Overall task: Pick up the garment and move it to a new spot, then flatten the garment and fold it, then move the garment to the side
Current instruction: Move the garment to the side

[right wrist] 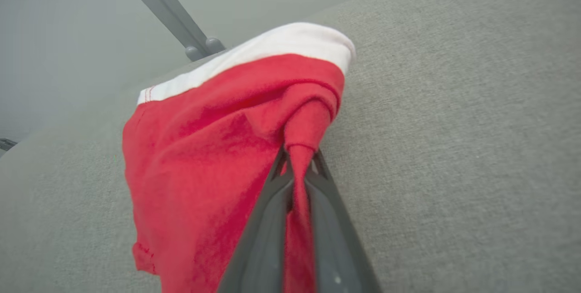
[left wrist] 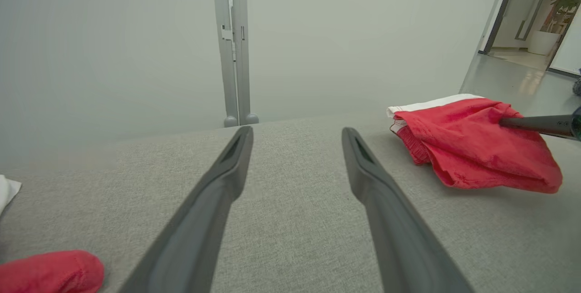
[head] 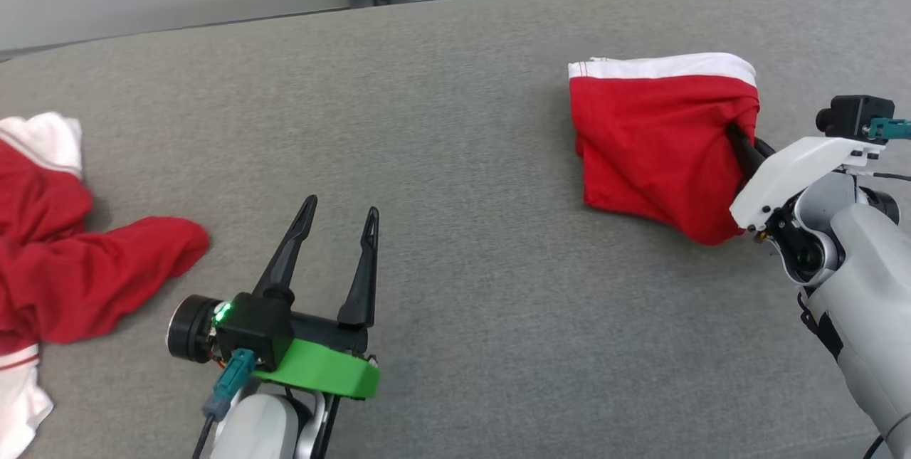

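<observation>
left pincer (head: 341, 207): open, empty, low over the grey fabric surface (head: 462, 160) | right pincer (right wrist: 299, 156): clamped on a bunched edge of the red-and-white garment (head: 651, 139), lying far right | progress, judged: flattening, folding done, grasp made; setting aside remains

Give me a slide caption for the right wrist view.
The right claw shut on a bunched fold of the red garment with its white band, on the grey surface.
</observation>
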